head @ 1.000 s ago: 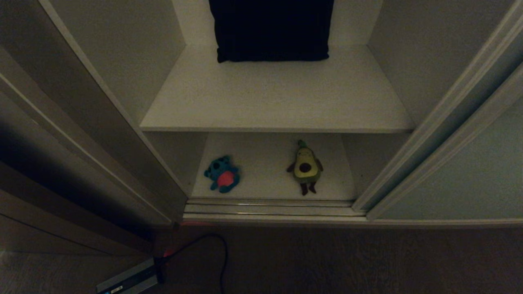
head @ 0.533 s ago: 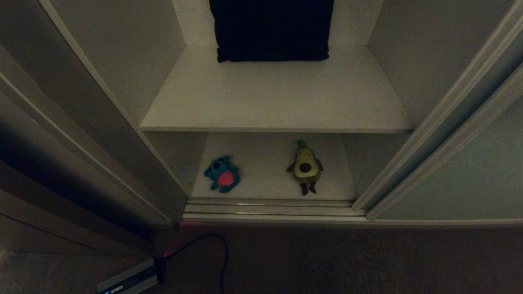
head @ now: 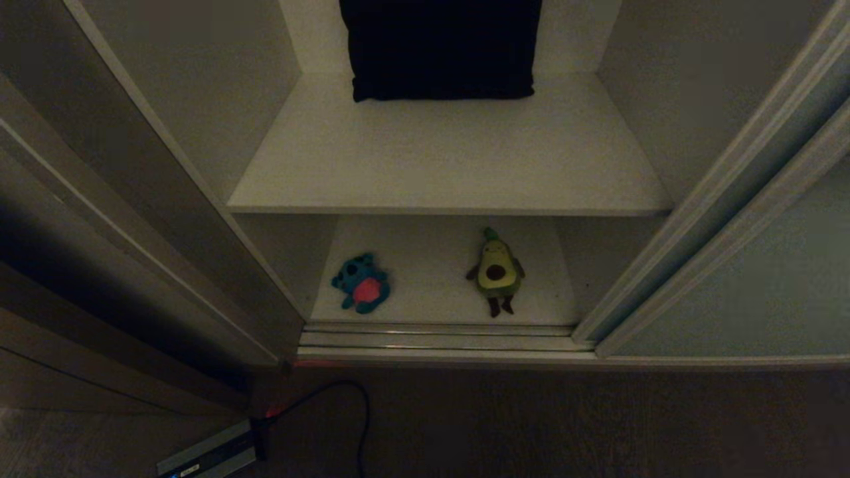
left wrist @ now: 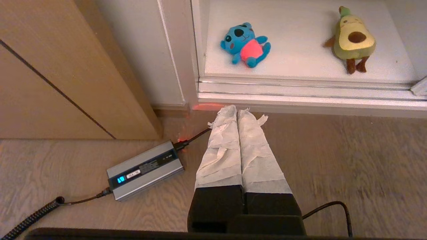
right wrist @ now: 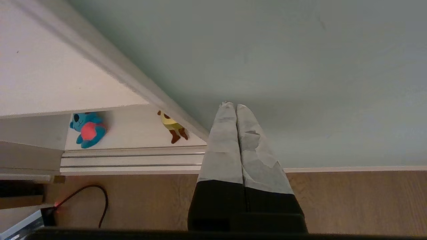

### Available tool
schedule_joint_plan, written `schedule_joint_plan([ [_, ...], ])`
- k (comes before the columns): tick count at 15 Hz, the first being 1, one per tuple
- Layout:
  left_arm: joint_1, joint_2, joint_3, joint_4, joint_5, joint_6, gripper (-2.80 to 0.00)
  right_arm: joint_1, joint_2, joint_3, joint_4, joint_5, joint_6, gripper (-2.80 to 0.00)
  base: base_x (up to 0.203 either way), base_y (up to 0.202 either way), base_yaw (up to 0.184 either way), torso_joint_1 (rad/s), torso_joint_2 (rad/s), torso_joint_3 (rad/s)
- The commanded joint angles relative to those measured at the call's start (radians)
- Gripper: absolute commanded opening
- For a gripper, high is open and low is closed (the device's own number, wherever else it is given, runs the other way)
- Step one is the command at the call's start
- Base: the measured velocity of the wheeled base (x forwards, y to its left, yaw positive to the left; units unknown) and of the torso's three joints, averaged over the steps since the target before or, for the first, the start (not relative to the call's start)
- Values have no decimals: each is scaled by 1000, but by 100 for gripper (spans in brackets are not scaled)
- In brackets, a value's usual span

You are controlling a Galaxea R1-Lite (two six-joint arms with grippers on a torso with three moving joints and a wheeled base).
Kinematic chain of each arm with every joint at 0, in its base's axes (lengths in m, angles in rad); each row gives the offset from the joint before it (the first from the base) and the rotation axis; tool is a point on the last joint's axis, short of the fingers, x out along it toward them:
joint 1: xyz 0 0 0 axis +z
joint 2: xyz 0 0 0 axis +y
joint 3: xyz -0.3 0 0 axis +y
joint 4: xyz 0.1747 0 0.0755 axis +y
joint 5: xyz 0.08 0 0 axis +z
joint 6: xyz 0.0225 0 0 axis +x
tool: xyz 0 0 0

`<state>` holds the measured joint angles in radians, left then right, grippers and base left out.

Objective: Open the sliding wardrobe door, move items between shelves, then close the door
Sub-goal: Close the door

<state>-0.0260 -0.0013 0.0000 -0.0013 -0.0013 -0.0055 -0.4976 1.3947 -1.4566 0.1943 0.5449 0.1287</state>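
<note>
We see the sliding wardrobe door [head: 764, 279] pushed to our right, its tall pale grey-green panel running from the floor track up and out of the head view, so its upper part is cut off. The wardrobe stands open.

Both toys lie on the lower shelf [head: 431, 265]. The teal monster [head: 362, 282] rests at the left, flat on its back with its red-pink belly up, its head angled toward the back left and its feet toward the track. The avocado [head: 496, 271] lies well apart from it at the right, its long axis running front to back, stem toward the back wall and dark legs toward the floor track [head: 438, 338]. The upper shelf [head: 451, 153] carries only a dark folded cloth [head: 441, 46] at its back, its top cropped.

Our left gripper [left wrist: 237, 113] hangs above the wooden floor near the track, its taped fingers pressed together and holding nothing. Our right gripper [right wrist: 232, 106] points at the door panel, fingers likewise closed and empty; whether the tips touch the panel we cannot tell. In that wrist view the door's edge hides most of the avocado. Neither arm shows in the head view.

A grey box [left wrist: 145, 170] with a black cable [left wrist: 43, 208] lies on the floor.
</note>
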Motion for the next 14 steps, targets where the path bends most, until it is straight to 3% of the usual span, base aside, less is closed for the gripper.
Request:
schedule_joint_plan([
  [1, 0, 0, 0, 0, 0, -1, -280, 23, 9, -2, -1, 1, 0, -280, 0, 0, 0, 0, 0, 0],
  [9, 0, -2, 0, 0, 0, -1, -280, 123, -50, 17, 23, 0, 0, -280, 0, 0, 0, 0, 0, 0],
  [14, 0, -2, 0, 0, 0, -1, -280, 263, -54, 16, 21, -27, -7, -280, 0, 0, 0, 0, 0, 0],
])
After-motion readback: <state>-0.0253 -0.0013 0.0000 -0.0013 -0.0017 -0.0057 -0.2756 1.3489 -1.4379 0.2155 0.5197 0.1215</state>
